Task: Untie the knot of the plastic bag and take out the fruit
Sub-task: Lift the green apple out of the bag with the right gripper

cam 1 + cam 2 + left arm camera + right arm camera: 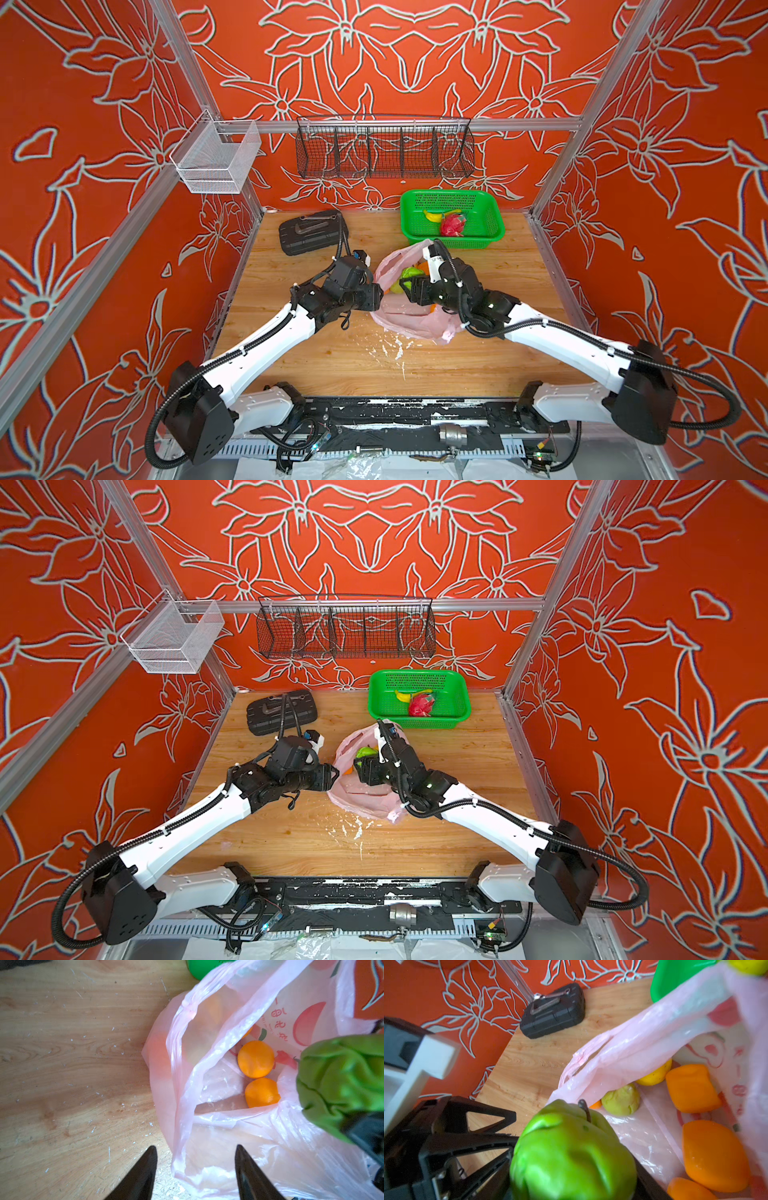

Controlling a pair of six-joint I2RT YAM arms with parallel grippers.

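Several oranges (714,1155) sit in the open plastic bag (411,324), centre of both top views. Right gripper (409,289) clamps a green fruit (571,1153) over it; left gripper (196,1147) gapes open beside it. Best lifted straight up, probably.

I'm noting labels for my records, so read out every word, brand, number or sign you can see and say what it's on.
No text can be quoted; nothing reads clearly.
plastic bag: red printed characters beside a red fruit drawing, too stylised and blurred to read.
white piece of the right arm: small dark marks, too small to read.
green basket, black case: no text visible.
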